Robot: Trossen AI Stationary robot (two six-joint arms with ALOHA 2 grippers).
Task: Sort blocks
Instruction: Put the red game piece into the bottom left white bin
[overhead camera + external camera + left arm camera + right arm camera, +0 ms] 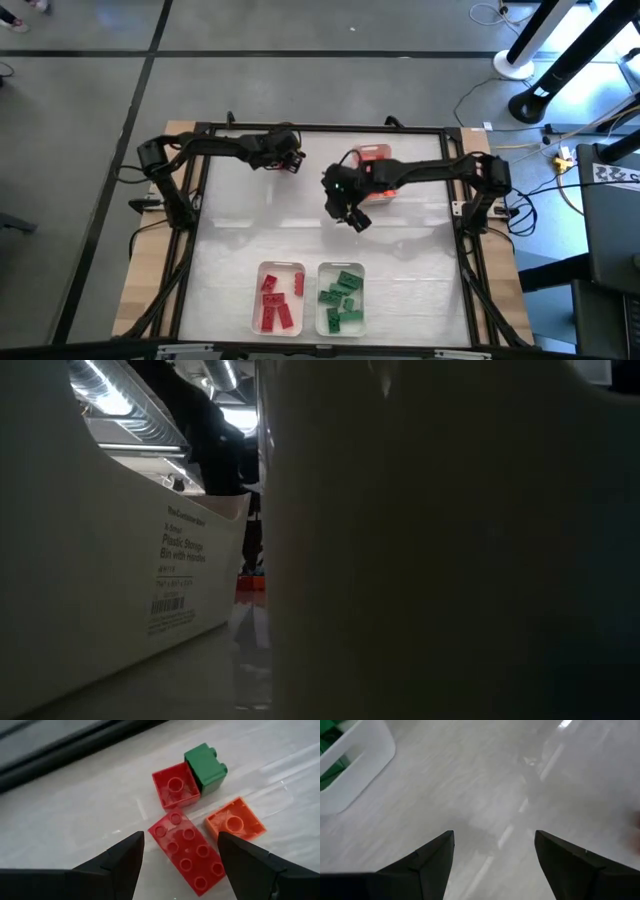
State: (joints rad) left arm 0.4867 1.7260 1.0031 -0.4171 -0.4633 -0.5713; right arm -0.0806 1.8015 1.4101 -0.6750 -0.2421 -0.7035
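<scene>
In the left wrist view my left gripper (181, 840) is open above a small cluster of blocks on the table near its far edge. The cluster is a long red brick (187, 855) lying studs up between the fingers' lines, a square red brick (175, 785) with its hollow side up, a green brick (206, 767) and an orange brick (235, 822), also hollow side up. In the high view this gripper (292, 160) hides them. My right gripper (355, 218) is open over bare table at the middle, also seen in the right wrist view (494, 835). Neither touches anything.
Two white trays sit at the near edge, one with red bricks (280, 298) and one with green bricks (340, 298); the green one's corner (350, 765) shows in the right wrist view. An orange-red container (372, 153) stands behind the right arm. The trays' walls (150, 570) block the low view.
</scene>
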